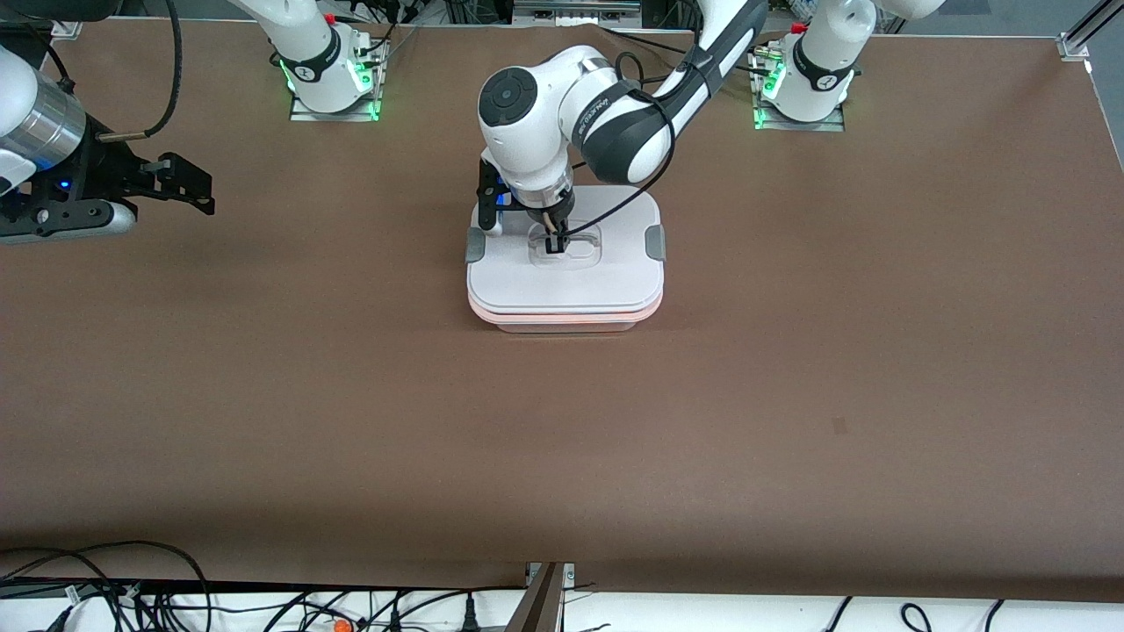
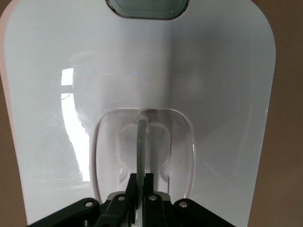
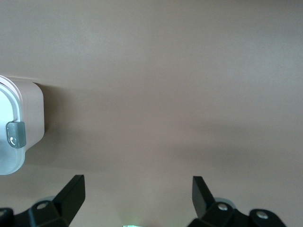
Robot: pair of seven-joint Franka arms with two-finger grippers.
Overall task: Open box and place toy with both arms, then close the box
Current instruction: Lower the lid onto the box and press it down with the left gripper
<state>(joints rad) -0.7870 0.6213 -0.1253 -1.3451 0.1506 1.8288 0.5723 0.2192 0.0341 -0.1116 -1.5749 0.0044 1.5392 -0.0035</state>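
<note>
- The box (image 1: 565,281) sits about mid-table, toward the arms' bases, its white lid (image 1: 562,272) not fully seated on the pale pink tub.
- The left gripper (image 1: 554,244) is down in the lid's recess, its fingers pinched shut on the thin clear handle (image 2: 141,142); the left wrist view shows the handle's blade running straight into the closed jaws.
- One grey clip (image 1: 654,242) shows at the lid's three o'clock and another (image 1: 474,247) at its nine o'clock; I can't tell whether they are latched or released.
- The right gripper (image 1: 180,184) waits over bare table toward the right arm's end, jaws spread wide and holding nothing; its wrist view catches only a corner of the box with one clip (image 3: 15,134).
- The toy is nowhere in sight; whether it is inside the box I can't say.
- My read: the lid is gripped, whether to lift it or to set it down. If lifting, pull straight up and slowly, keeping the pinch centred on the handle; should the tub rise too, a clip is likely holding and needs freeing first.
</note>
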